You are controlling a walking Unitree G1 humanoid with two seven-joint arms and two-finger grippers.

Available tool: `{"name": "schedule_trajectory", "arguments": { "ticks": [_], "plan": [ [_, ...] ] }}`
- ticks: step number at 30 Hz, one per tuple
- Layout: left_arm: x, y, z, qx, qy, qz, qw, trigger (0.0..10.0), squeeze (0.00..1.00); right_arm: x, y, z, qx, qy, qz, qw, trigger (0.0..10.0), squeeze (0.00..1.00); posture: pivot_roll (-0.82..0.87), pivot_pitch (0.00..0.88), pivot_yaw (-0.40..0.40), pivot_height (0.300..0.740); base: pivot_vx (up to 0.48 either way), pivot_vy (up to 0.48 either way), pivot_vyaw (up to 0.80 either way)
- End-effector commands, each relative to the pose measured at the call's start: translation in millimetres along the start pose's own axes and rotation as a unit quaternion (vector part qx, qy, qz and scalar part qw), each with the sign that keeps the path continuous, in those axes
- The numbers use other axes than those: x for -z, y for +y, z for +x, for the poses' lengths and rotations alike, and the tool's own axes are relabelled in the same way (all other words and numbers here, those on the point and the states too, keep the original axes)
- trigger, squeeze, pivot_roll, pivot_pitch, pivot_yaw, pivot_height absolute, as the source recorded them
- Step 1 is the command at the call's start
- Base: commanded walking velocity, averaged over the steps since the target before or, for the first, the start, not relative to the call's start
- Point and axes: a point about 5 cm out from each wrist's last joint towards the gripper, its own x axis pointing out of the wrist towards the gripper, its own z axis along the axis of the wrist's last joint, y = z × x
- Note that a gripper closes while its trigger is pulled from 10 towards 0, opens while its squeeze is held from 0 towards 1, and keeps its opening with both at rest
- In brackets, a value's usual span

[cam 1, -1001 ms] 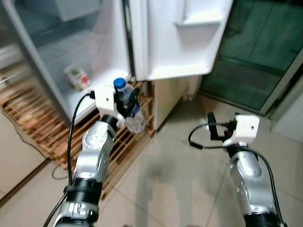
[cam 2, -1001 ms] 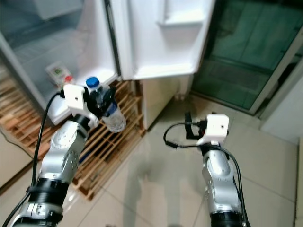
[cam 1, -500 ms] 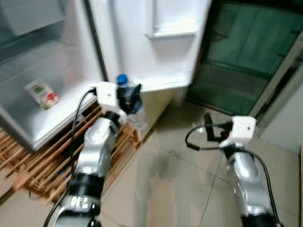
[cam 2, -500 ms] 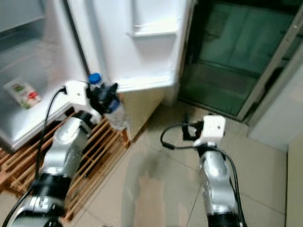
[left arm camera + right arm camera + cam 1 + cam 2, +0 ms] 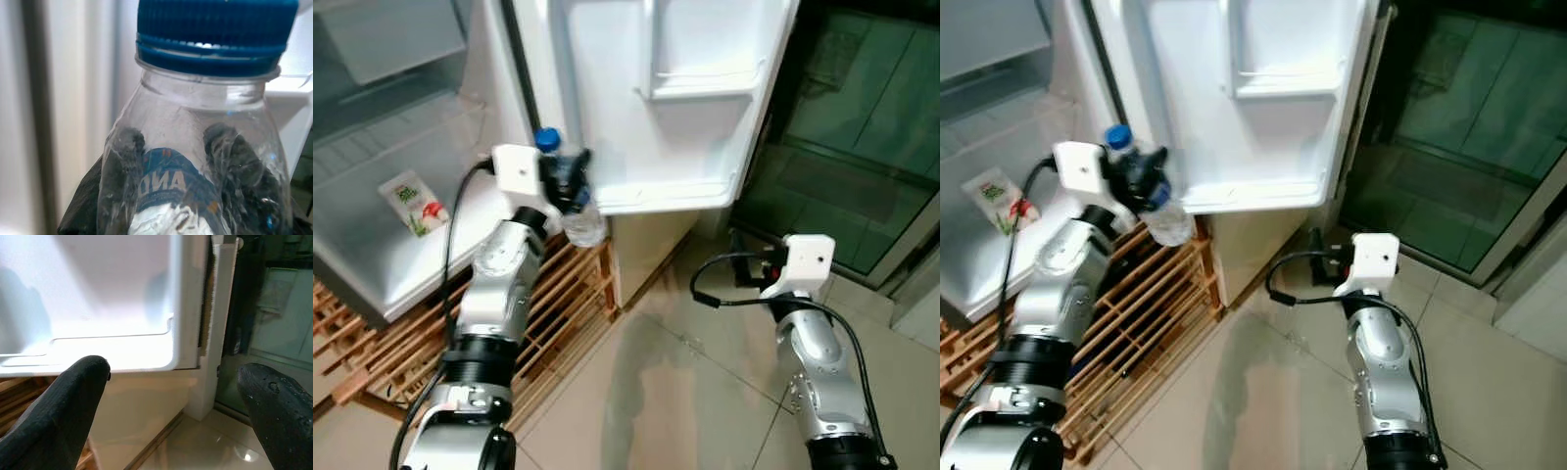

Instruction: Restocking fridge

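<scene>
A clear water bottle (image 5: 584,225) with a blue cap (image 5: 546,139) hangs upright in my left gripper (image 5: 573,182), which is shut on its upper body. In the left wrist view the black fingers (image 5: 122,166) show through the bottle (image 5: 205,122). The bottle is just left of the bottom shelf (image 5: 671,194) of the open white fridge door (image 5: 607,88), level with it. My right gripper (image 5: 744,271) is open and empty, low and facing the door's lower corner (image 5: 181,352), fingers (image 5: 63,406) wide apart.
A small carton (image 5: 412,202) lies on the fridge's lowest inner shelf (image 5: 372,264). A wooden slat pallet (image 5: 558,304) sits under the fridge. The door has an upper bin (image 5: 705,83). Dark glass doors (image 5: 862,147) stand at the right, with tiled floor (image 5: 656,392) below.
The camera has swung and drawn nearer the fridge door. My left gripper has lifted the bottle up level with the door's bottom shelf. The right gripper stays open.
</scene>
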Motion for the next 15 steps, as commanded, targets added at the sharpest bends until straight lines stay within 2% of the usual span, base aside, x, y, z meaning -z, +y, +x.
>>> {"name": "schedule_trajectory", "arguments": {
  "ticks": [1,2,4,9,15],
  "plan": [
    [-19,-15.5,10.8,0.029,-0.031,-0.002,0.999,10.0,0.0,-2,-7.0,-0.3,0.009,0.002,-0.004,1.0,10.0,0.0,-0.16,0.055,0.054,0.74,0.416,0.0,0.0],
    [-19,-15.5,10.8,0.029,-0.031,-0.002,0.999,10.0,0.0,-2,-7.0,-0.3,0.009,0.002,-0.004,1.0,10.0,0.0,-0.16,0.055,0.054,0.74,0.416,0.0,0.0],
    [-29,-21.4,14.0,0.042,-0.044,0.006,0.998,10.0,0.0,-5,-5.8,0.3,0.003,-0.004,-0.009,1.0,10.0,0.0,-0.15,0.078,0.048,0.74,0.0,0.0,0.0],
    [-40,-29.5,16.7,0.065,-0.057,0.02,0.996,10.0,0.0,-9,-3.6,2.0,0.001,-0.013,-0.011,1.0,10.0,0.0,-0.15,0.067,0.057,0.74,0.0,0.0,0.0],
    [-42,-38.4,28.7,0.073,-0.056,0.029,0.995,10.0,0.0,-9,-0.1,4.2,0.0,-0.015,-0.007,1.0,10.0,0.0,-0.15,0.058,0.059,0.74,0.0,0.0,0.0]
  ]
}}
